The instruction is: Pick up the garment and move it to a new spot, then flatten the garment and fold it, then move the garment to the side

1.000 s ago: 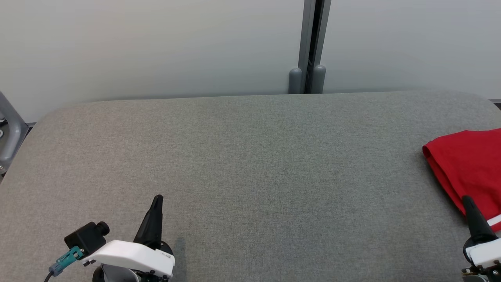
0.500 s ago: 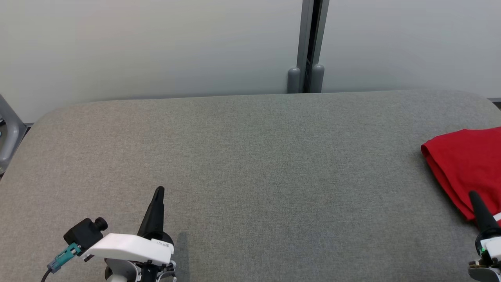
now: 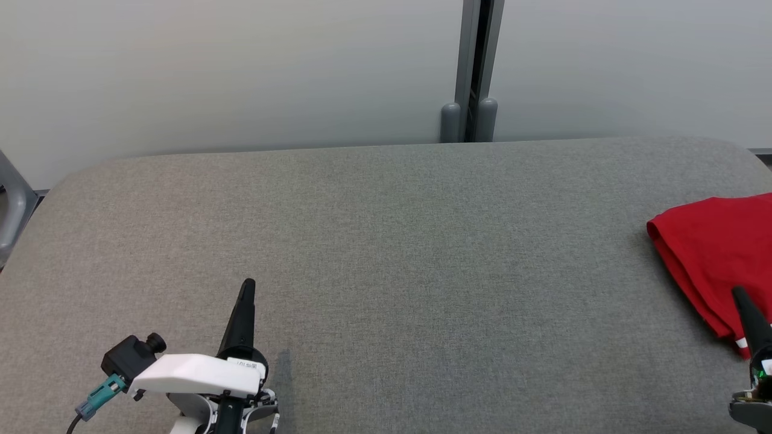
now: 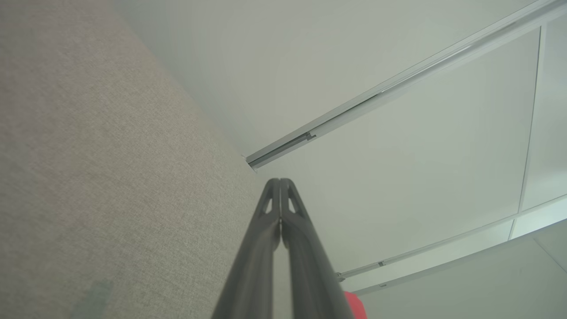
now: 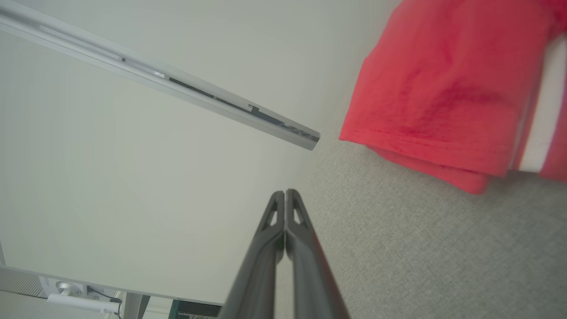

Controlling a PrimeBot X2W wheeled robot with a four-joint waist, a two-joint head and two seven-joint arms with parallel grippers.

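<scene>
My left pincer (image 3: 248, 284) and right pincer (image 3: 739, 293) are both clenched on nothing. The garment (image 3: 711, 253) lies folded at three o'clock on the table (image 3: 386, 241), near my right pincer. I judge the side-move done; next calls only for parking both arms clear.

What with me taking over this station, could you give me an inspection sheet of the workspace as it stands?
Surface: table covered in grey fabric, smooth.
Job's things: red garment with a white stripe, folded, lying at the table's right side, partly cut off by the head view's edge.
Clutter: nothing seen.
Grippers: left gripper shut, holding nothing, over the table's near left; right gripper shut, holding nothing, beside the garment's near edge.
Cables: cable with a teal plug at the left wrist.
Surroundings: pale wall panels and a grey post behind the table.
</scene>
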